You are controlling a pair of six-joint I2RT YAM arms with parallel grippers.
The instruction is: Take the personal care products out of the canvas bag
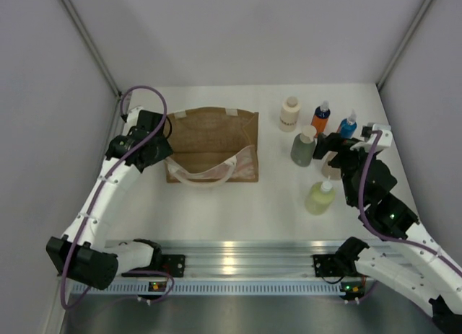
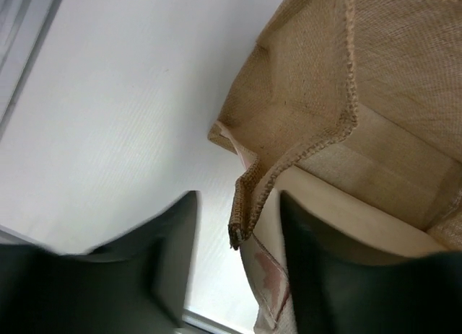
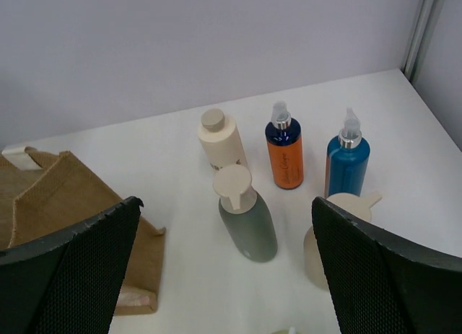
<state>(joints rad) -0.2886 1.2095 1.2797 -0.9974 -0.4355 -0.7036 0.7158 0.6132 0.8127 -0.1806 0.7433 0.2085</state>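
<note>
From above: the canvas bag (image 1: 213,143) stands upright toward the worktop's (image 1: 216,218) far left, mouth facing up. All six bottles stand outside it near the far right corner: cream bottle (image 1: 289,112), orange bottle (image 1: 320,118), blue bottle (image 1: 348,125), grey-green bottle (image 1: 304,146), beige bottle (image 1: 331,167) and, nearest the front, yellow-green bottle (image 1: 320,197). My left gripper (image 1: 167,152) sits at the bag's left end and my right gripper (image 1: 328,155) is among the bottles.

Left wrist: my jaws stand apart, with the bag's woven rim hanging loose between them and nothing pinched. What I see of the bag's inside shows no bottle, though I can't see all of it.

Right wrist: my jaws are spread wide and grip nothing. The beige bottle stands upright just inside my right finger, with the grey-green, cream, orange and blue ones beyond.

By my reckoning the unpacking is done. I only need to pull both arms clear without toppling anything.
</note>
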